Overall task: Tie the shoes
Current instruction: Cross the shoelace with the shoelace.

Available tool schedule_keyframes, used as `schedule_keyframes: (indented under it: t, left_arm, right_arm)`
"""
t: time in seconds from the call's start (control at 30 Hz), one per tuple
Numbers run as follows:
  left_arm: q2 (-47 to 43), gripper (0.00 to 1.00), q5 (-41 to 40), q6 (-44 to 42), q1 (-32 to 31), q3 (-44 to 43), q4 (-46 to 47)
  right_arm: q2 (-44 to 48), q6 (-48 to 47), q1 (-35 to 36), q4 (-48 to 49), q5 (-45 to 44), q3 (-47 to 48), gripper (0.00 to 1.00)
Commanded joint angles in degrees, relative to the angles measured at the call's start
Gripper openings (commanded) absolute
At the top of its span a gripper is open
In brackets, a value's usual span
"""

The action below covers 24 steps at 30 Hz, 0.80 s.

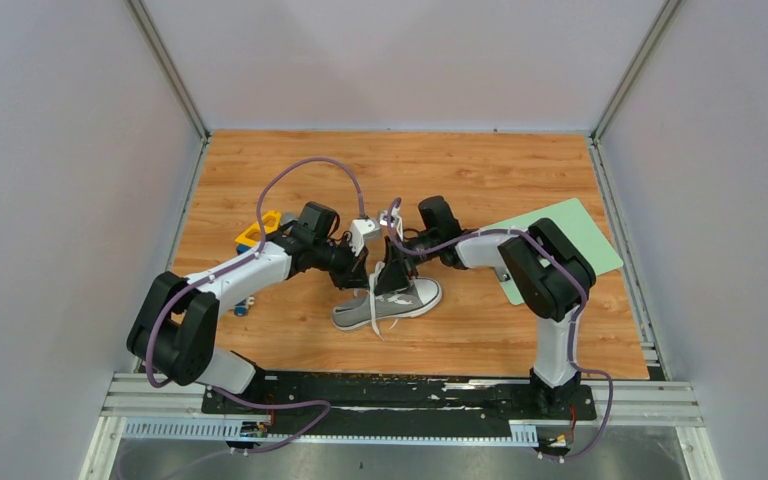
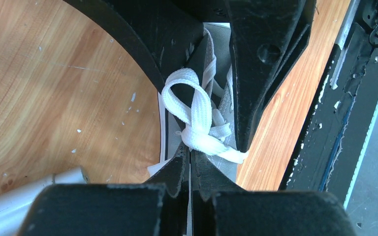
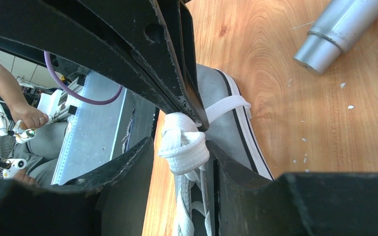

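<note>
Grey sneaker (image 1: pixel 400 302), white sole and toe cap, upright, white laces (image 2: pixel 199 115) looped into knot

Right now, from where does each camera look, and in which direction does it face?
Top external: above and behind the arms, looking down on the wooden table; both arms and their bases show.
Left wrist: on the left arm, looking along its shut left gripper at the white lace.
Right wrist: on the right arm, looking past the right gripper at the same lace.
Shared: both wrist views show the lace, the grey sneaker and the other gripper.
</note>
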State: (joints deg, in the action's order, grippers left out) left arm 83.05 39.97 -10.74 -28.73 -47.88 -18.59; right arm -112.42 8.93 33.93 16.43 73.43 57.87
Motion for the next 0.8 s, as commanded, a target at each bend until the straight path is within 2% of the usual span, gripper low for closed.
schedule_keyframes:
  t: [0.0, 0.23, 0.37, 0.43, 0.67, 0.7, 0.77]
  left_arm:
    - [-0.86, 0.00, -0.57, -0.10, 0.61, -0.66, 1.73]
    - [-1.14, 0.00, -0.40, -0.23, 0.61, -0.55, 1.68]
    - [-1.21, 0.00, -0.38, -0.22, 0.61, -0.55, 1.75]
    - [-1.40, 0.00, -0.53, -0.42, 0.58, -0.48, 1.49]
    - [-3.76, 0.00, -0.84, -1.15, 1.59, 0.28, 0.43]
    - [-3.94, 0.01, -0.37, -1.26, 1.82, 0.38, 0.37]
    - [-4.28, 0.15, 0.34, -1.26, 2.03, 0.29, 0.13]
  right_arm:
    - [0.18, -1.40, 1.05, -1.64, -0.16, 2.50, 0.43]
    - [-0.40, -0.40, 1.40, -3.83, -3.43, 3.90, 0.33]
    - [-0.60, -0.47, 1.40, -4.65, -3.87, 4.33, 0.16]
    - [-0.46, -0.76, 1.40, -5.37, -3.96, 4.36, 0.10]
    - [2.61, -2.75, 1.39, -8.09, -5.75, 2.89, 0.01]
    - [2.82, -2.77, 1.40, -8.34, -6.02, 2.87, 0.00]
    - [3.12, -2.92, 1.41, -9.08, -6.82, 3.04, 0.00]
